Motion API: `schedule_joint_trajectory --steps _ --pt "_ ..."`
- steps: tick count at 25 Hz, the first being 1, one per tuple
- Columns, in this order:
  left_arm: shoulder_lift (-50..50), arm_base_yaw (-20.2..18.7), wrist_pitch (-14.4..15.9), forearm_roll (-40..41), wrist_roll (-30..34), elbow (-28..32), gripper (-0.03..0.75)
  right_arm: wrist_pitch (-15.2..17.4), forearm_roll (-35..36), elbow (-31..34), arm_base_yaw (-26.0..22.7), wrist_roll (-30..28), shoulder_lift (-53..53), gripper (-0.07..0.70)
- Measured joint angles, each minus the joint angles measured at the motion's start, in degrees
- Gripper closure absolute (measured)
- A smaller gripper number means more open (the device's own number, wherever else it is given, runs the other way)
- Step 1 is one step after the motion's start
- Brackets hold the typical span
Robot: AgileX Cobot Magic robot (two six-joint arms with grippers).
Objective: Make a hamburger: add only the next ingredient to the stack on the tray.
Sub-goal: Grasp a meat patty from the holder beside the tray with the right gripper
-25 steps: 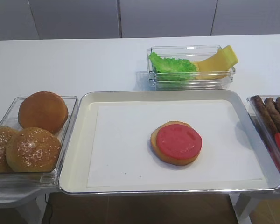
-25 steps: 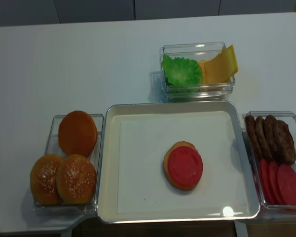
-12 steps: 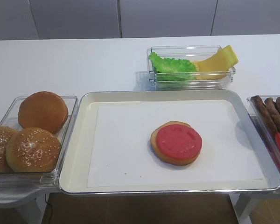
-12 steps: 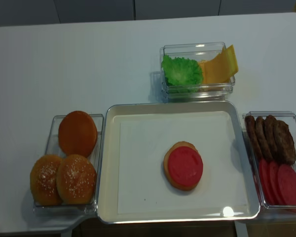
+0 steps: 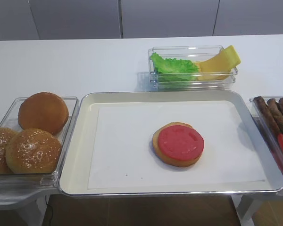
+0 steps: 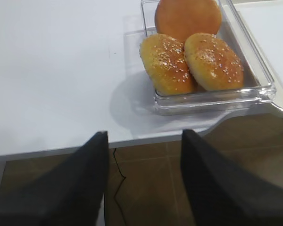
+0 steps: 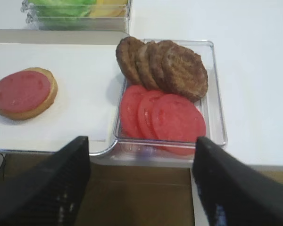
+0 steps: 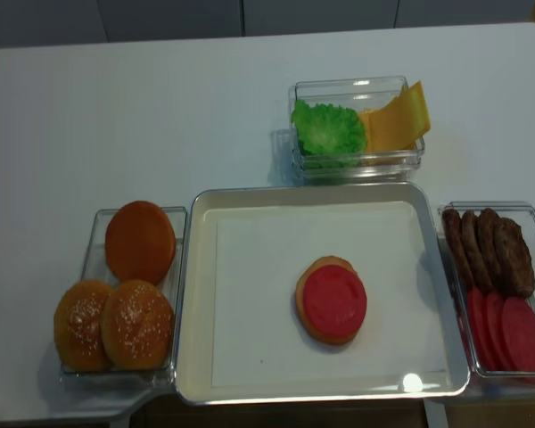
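With the right pincer [image 7: 140,181] spread wide and empty just short of the clear bin [image 7: 216,89] beside the tray [image 8: 192,294], lower it over the front meat patty [image 7: 185,70], grip its edges, and centre it on the stack [image 8: 331,300].

Two high views face tray [image 5: 85,141]; wrist views low, flanking bins; both highs share tray.

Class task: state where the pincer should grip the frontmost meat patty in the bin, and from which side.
Grip the frontmost meat patty by its raised upper rim, coming from above: it leans on the patties behind, and the tomato slices overlap its lower edge.
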Motion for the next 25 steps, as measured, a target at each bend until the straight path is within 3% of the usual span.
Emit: schedule_joint_trajectory --steps 12,20,25 --pt "0.0 0.0 0.0 0.0 0.0 0.0 0.347 -15.14 3.08 -10.11 0.0 0.0 28.72 0.119" --pt "0.0 0.0 0.0 0.0 0.0 0.0 0.347 -16.47 7.11 -19.32 0.47 -4.56 48.16 0.119" --pt "0.0 0.0 0.0 0.0 0.0 0.0 0.347 -13.04 1.68 -26.07 6.88 -2.83 60.46 0.118"
